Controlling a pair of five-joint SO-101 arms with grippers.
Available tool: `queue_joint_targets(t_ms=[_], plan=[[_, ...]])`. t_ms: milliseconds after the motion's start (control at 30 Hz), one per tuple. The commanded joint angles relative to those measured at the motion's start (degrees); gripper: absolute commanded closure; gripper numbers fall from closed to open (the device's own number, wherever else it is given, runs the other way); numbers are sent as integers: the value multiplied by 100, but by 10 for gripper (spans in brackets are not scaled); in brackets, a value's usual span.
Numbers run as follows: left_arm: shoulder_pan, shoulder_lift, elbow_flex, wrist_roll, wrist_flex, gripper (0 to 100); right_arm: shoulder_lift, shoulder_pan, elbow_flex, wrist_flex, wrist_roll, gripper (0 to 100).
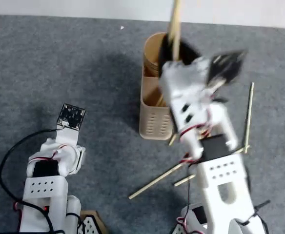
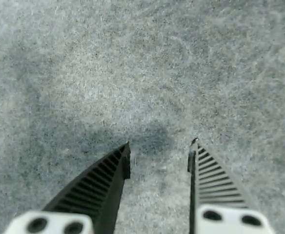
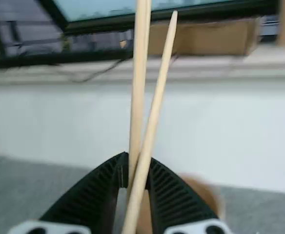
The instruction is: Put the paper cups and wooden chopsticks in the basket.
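Note:
A tan perforated basket (image 1: 153,114) stands on the grey carpet, with a brown paper cup (image 1: 153,51) in its far end. My right gripper (image 3: 138,171) is shut on two wooden chopsticks (image 3: 141,73) that cross and point upward. In the high view these chopsticks (image 1: 174,19) rise above the basket's far end, with the right arm (image 1: 191,105) leaning over the basket. Several loose chopsticks lie on the carpet: a long one (image 1: 155,181) near the right arm's base and another (image 1: 249,114) to the right. My left gripper (image 2: 159,155) hangs open over bare carpet.
The left arm (image 1: 54,161) is folded at the lower left, well away from the basket. A piece of brown card (image 1: 91,222) lies at the front edge between the arm bases. A pale wall and window ledge (image 3: 206,68) stand behind the table.

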Motion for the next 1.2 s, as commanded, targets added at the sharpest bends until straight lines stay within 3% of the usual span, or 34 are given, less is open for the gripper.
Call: queue_joint_targets(t_ms=[0,267,433,633,867,1167], plan=[[66,-66,-31,-44,-97,797,-259,-207,488,-435,360,992],[66,-66,-31,-62,-97,797,-312,145,1086,-418,387,983],[66,-66,-31,-62,-97,797,-312,207,1121,-382,396,897],[66,-66,-31,-62,-97,797,-321,444,1077,-347,413,889],[66,-66,-31,-62,-97,797,-787,593,418,813,1187,889],[66,-66,-40,-62,-97,797,-2070,1798,154,2615,1996,889]])
